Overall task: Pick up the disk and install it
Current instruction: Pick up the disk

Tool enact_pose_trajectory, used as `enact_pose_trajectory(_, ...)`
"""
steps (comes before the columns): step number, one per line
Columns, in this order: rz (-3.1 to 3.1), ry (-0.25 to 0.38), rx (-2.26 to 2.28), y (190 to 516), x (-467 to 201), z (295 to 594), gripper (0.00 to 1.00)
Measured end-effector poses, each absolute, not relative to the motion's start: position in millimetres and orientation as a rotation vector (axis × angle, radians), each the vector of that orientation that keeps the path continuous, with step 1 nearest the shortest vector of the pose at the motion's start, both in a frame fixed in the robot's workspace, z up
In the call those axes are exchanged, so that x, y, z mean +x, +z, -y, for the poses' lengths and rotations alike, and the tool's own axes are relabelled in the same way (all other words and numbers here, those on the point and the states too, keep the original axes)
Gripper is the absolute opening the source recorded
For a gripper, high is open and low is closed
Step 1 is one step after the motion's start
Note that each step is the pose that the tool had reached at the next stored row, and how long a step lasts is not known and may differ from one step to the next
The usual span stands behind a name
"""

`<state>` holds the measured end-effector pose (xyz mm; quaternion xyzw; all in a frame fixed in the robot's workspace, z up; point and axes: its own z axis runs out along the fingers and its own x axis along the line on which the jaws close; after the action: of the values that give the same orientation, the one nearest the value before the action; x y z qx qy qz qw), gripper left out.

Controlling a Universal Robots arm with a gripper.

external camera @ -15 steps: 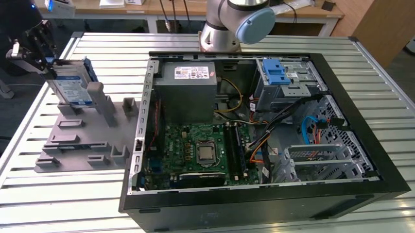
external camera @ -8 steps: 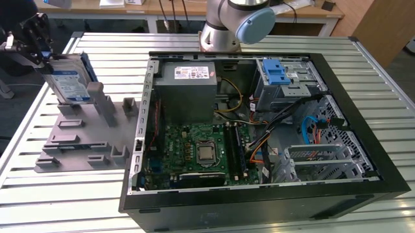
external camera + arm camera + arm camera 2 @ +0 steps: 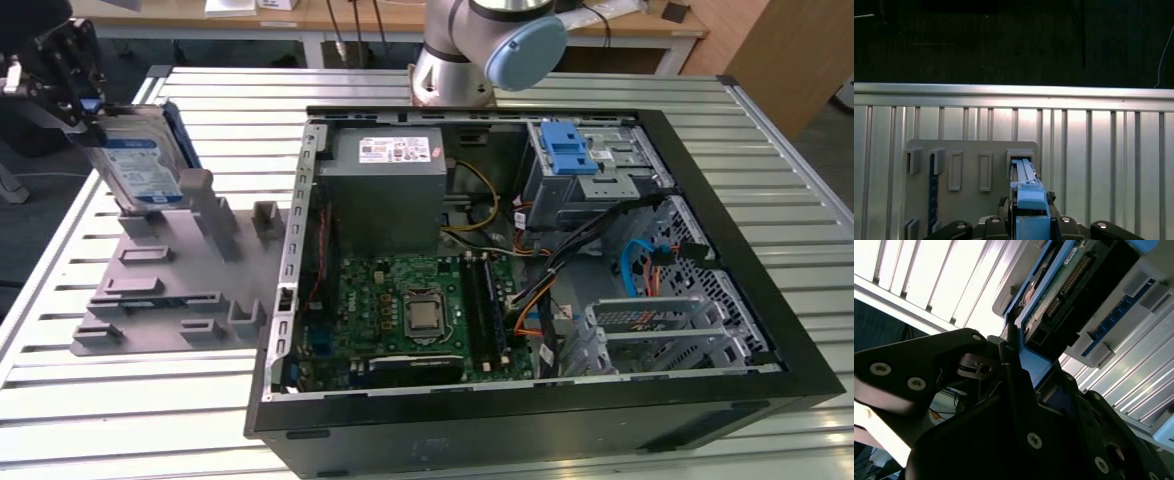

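One grip: hand (image 3: 74, 90) pinching the disk (image 3: 140, 165) by its upper edge. Stands on end, long axis running down from hand, in grey holder rack (image 3: 160, 290) at the exterior view's left of open computer case (image 3: 534, 430).

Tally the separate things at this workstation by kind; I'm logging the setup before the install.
disk, standing in the plate and gripped by the gripper: 1
grey fixture plate: 1
computer case, open: 1
power supply inside the case: 1
memory stick, standing in the plate: 1
Total: 5
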<state>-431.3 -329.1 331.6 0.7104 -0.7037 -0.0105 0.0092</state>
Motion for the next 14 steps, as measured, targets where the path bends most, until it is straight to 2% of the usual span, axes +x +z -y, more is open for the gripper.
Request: enact_pose_trajectory(14,2.198,-0.033,2.219,343,-431,329,0.36)
